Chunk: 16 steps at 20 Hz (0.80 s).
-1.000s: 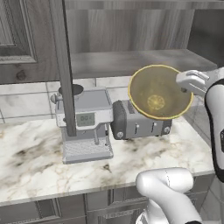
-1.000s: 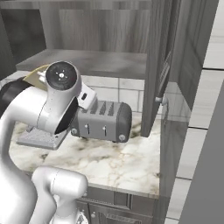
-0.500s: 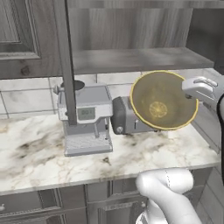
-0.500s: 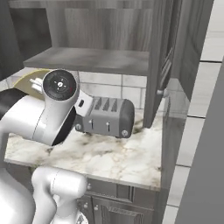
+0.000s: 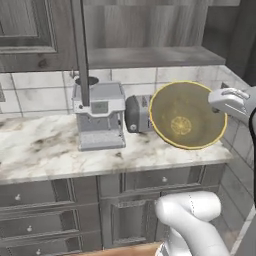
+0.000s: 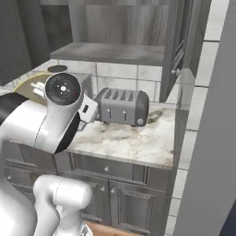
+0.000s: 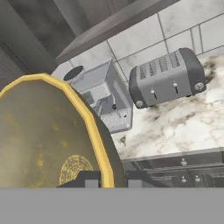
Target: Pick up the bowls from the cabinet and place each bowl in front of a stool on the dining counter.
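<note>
Gripper (image 5: 220, 102) clamped on the yellow rim of the tan bowl (image 5: 186, 115), fingertips (image 7: 89, 178) pinching the rim either side at the bottom of the hand view. Bowl held up in the air, tipped on edge with its inside facing the left base camera, off the worktop (image 5: 45, 150) and in front of the toaster (image 6: 122, 107). In the right base view, just a sliver of the bowl's rim (image 6: 28, 85) peeking out behind the arm's big joint.

Behind the bowl, on the marble worktop: grey toaster near the back edge, partly hidden in the left base view, and a coffee machine (image 5: 99, 116) just beside it to the left, also against the tiled wall (image 5: 35, 90). Toaster and coffee machine close together but apart in the hand view.

Above, wall cabinet (image 5: 145, 30) open, grey inner shelf (image 5: 150, 56) bare where visible, one door (image 6: 177, 44) swung out at the right end over the worktop's right edge. Below the worktop, dark drawers (image 5: 35, 192) with small knobs.
</note>
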{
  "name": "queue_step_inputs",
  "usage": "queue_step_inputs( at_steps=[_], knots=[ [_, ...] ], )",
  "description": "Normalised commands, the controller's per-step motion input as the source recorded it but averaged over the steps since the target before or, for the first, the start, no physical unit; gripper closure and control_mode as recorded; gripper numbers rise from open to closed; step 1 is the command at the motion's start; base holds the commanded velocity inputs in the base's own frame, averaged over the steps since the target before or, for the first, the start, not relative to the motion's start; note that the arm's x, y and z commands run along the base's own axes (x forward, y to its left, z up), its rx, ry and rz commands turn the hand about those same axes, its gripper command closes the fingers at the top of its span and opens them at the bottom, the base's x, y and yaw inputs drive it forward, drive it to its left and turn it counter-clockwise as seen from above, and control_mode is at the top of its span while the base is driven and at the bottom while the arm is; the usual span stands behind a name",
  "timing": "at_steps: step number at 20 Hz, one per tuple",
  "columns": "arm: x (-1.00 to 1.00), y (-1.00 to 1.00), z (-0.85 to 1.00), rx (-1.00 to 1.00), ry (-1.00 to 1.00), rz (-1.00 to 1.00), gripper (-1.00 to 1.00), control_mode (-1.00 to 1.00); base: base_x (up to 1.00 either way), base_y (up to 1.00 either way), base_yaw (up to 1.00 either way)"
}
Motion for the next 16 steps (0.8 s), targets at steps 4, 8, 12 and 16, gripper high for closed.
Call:
queue_step_inputs(
  at_steps=[4, 8, 12, 16],
  knots=[
    [0.00, 0.00, 0.00, 0.00, 0.00, 0.00, 1.00, 1.00, -0.70, 0.54, 0.19],
    [0.00, 0.00, 0.00, 0.00, 0.00, 0.00, 1.00, 1.00, -0.53, 0.87, 0.42],
    [0.00, 0.00, 0.00, 0.00, 0.00, 0.00, 1.00, 1.00, -0.15, 0.99, 0.63],
    [0.00, 0.00, 0.00, 0.00, 0.00, 0.00, 1.00, 1.00, 0.00, 0.92, 0.75]
  ],
)
